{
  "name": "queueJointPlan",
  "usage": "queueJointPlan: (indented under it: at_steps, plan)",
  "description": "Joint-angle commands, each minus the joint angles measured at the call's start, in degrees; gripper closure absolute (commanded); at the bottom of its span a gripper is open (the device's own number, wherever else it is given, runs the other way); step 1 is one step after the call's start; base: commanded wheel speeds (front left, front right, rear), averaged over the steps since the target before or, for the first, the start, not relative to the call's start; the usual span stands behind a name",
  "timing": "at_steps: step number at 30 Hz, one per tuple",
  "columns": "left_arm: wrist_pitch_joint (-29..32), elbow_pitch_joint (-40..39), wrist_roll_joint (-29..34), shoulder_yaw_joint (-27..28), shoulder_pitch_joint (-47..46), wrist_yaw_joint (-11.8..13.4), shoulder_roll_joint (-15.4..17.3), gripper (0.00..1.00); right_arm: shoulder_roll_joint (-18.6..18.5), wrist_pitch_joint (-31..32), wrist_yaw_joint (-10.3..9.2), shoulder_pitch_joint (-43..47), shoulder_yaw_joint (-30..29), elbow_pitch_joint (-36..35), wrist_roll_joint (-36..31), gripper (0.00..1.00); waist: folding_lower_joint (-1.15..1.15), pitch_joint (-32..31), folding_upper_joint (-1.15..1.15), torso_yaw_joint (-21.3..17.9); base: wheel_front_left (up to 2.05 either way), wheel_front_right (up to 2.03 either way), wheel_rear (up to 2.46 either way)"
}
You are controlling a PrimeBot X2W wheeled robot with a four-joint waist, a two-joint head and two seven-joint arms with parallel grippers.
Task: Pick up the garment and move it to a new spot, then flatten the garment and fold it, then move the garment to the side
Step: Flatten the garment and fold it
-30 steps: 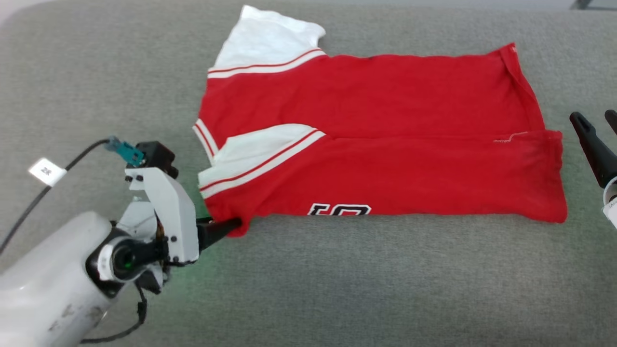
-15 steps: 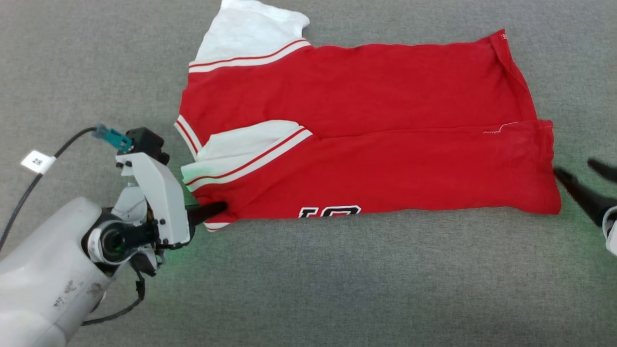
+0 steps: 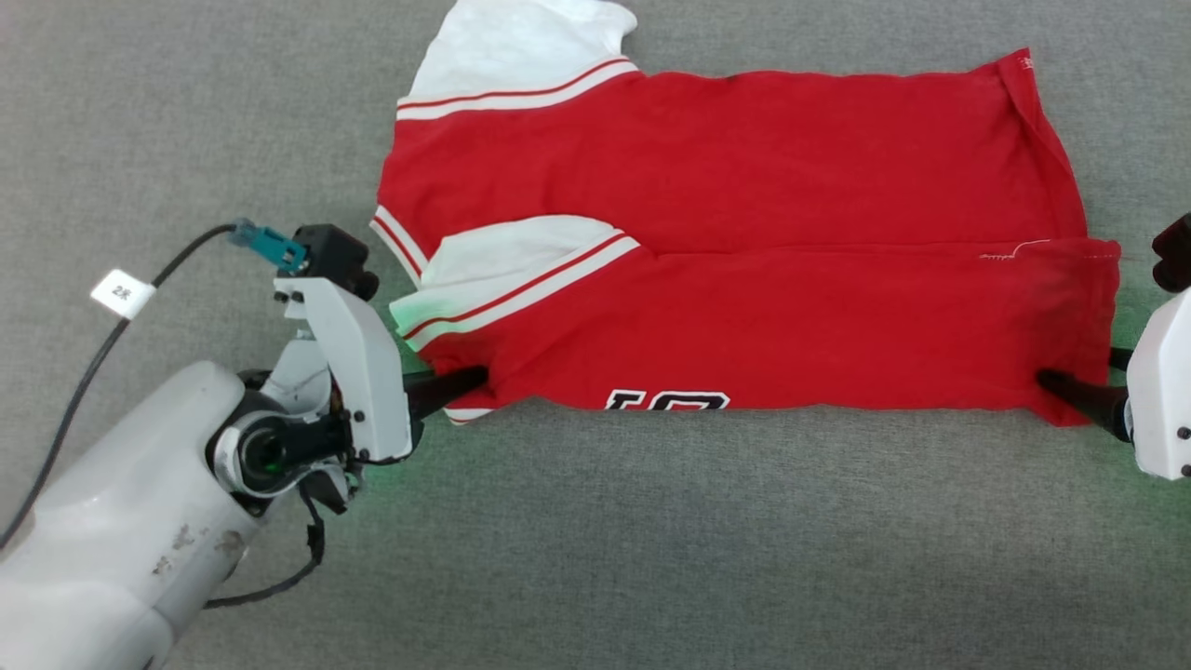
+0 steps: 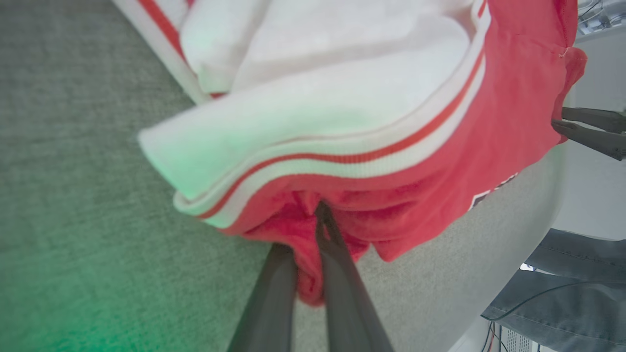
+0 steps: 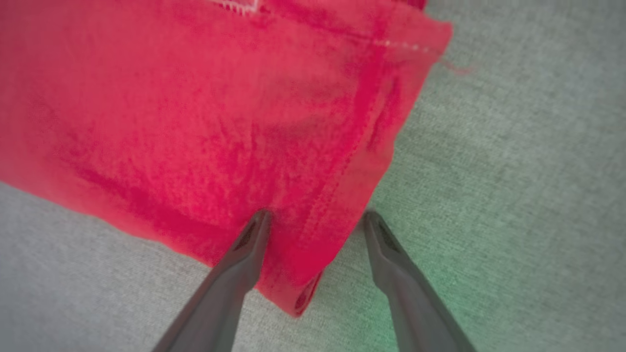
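**Left.** The left pincer (image 3: 475,377) lies low on the grey counter (image 3: 595,558). It is closed narrow on a bunch of red cloth at the near left corner of the garment (image 3: 744,167), just under the folded-in white sleeve (image 3: 502,251). The left wrist view confirms cloth nipped between the fingers (image 4: 342,274).

**Centre.** The garment lies spread across the far half of the counter, folded lengthwise, with its near side laid in to about the middle.

**Right.** The right pincer (image 5: 315,217) stands wide at the near right hem corner. One fingertip rests on the cloth and the other on bare counter just beside the hem. Nothing is gripped on this side.

**Risks.**
- If the left arm pulls before the right pincer closes, the garment would probably drag askew and lose its fold.
- The right fingertips straddle only the corner. A shallow close could catch a single layer or slip off the hem.
- The left hold is a bunched wad, so tension from it may crease the sleeve area rather than flatten it.

**Not determinable.**
- The black and white print (image 3: 665,400) is cut off by the near fold and cannot be read.
- How many layers the left pincer holds cannot be told.
- In the head view the right pincer's far finger is largely hidden by cloth and the white wrist housing (image 3: 1158,391).
- The right wrist view is blurred.
- Blue denim (image 4: 577,274) shows beyond the counter's edge, and what it belongs to is unclear.
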Motion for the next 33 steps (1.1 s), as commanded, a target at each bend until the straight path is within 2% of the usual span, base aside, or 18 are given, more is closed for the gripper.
queueJointPlan:
  at_steps: [1,4,8,16,17,24,29,30,31,32,33]
  plan:
    - [0.0,1.2,0.2,-1.5,1.9,-0.2,-2.3,1.00,2.1,-0.4,-0.04,0.8,1.9,2.6,-0.1,1.00,0.00,0.2,0.00,0.5,0.00,0.00,0.00]
    - [-0.7,2.2,-0.1,-1.1,2.2,-0.7,-2.4,1.00,2.9,-1.4,-0.02,1.1,2.7,3.3,0.7,1.00,0.00,0.0,0.00,0.7,0.00,0.00,0.00]
    - [-1.2,2.1,-0.4,-0.6,3.2,-1.6,-1.3,1.00,1.7,-3.7,-0.01,1.8,2.3,1.7,0.7,1.00,0.00,-1.0,0.00,0.7,0.00,0.00,0.00]
    - [-1.7,-6.3,-2.3,1.4,7.7,-2.0,7.1,1.00,-2.3,-5.8,-0.02,8.1,-0.6,-5.7,1.7,1.00,0.00,-3.5,0.00,1.1,0.00,0.00,0.00]
    - [-1.7,-6.3,-2.3,1.4,7.7,-2.0,7.1,1.00,-2.3,-5.8,-0.02,8.1,-0.6,-5.7,1.7,1.00,0.00,-3.5,0.00,1.1,0.00,0.00,0.00]
    - [-2.7,-20.2,-3.8,2.4,13.8,1.1,15.6,1.00,-3.7,-3.7,-0.02,18.1,-6.2,-13.3,1.9,1.00,0.00,-4.3,0.00,1.6,0.00,0.00,0.00]
    - [-4.6,-27.1,-3.5,2.5,17.1,3.7,18.6,1.00,-3.1,-2.3,-0.02,24.9,-10.7,-19.3,1.2,1.00,0.00,-4.2,0.00,2.1,0.00,0.00,0.00]
    - [-5.4,-27.6,-3.2,2.8,17.4,4.0,18.8,0.67,-2.9,-2.6,-0.02,25.7,-11.6,-20.3,0.7,0.80,0.00,-4.3,0.00,2.1,0.00,0.00,0.00]
    - [-6.4,-27.8,-2.8,3.1,17.7,4.4,18.9,0.35,-2.4,-3.0,-0.02,26.2,-12.5,-20.9,0.1,0.24,0.00,-4.5,0.00,2.1,0.00,0.00,0.00]
    - [-7.4,-27.9,-2.6,3.3,18.1,4.8,18.9,0.00,-1.8,-3.5,-0.02,26.5,-13.6,-21.6,-0.4,0.00,0.00,-4.7,0.00,2.1,0.00,0.00,0.00]
    - [-8.7,-28.0,-2.2,3.7,18.4,5.1,18.9,0.00,-1.2,-4.0,-0.02,26.8,-14.6,-22.2,-0.8,0.00,0.00,-4.9,0.00,2.1,0.00,0.00,0.00]
